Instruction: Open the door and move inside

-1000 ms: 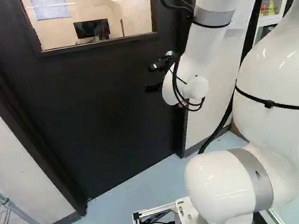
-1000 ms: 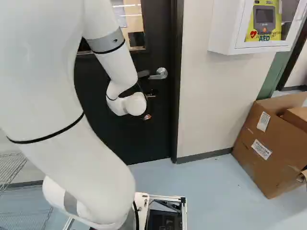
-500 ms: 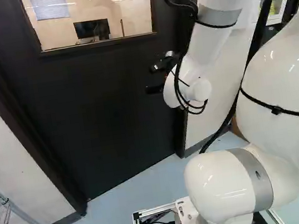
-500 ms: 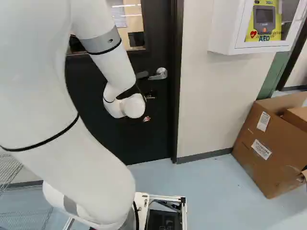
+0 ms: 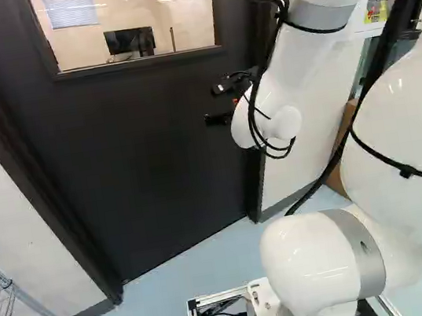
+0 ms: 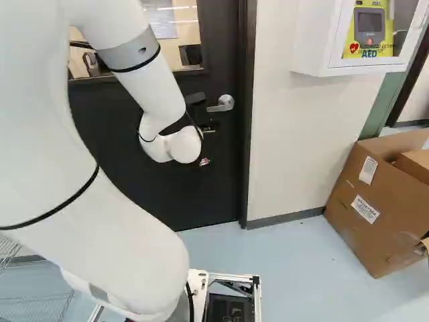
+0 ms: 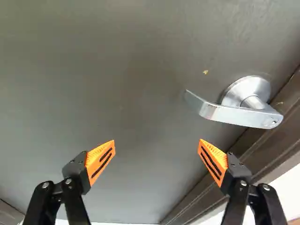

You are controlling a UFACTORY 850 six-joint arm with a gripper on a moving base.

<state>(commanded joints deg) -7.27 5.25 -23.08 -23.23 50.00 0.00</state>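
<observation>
The handle (image 6: pixel 225 103) is on the door (image 6: pixel 201 194), near its frame (image 6: pixel 247 134).

You are in a workplace interior, an office or lab building by the look of it: through the window of the dark door (image 5: pixel 139 153) you see a monitor (image 5: pixel 130 40) and a slatted blind (image 5: pixel 70 8). Right of the door you have a white defibrillator cabinet (image 6: pixel 312 37) on the wall and a cardboard box (image 6: pixel 352 225); left of it, a metal wire rack (image 5: pixel 8 284).

Behind the gripper (image 5: pixel 212 104), both base views cut off the arm (image 5: pixel 295 58); ahead, the wrist view crops the door (image 7: pixel 117 70).
</observation>
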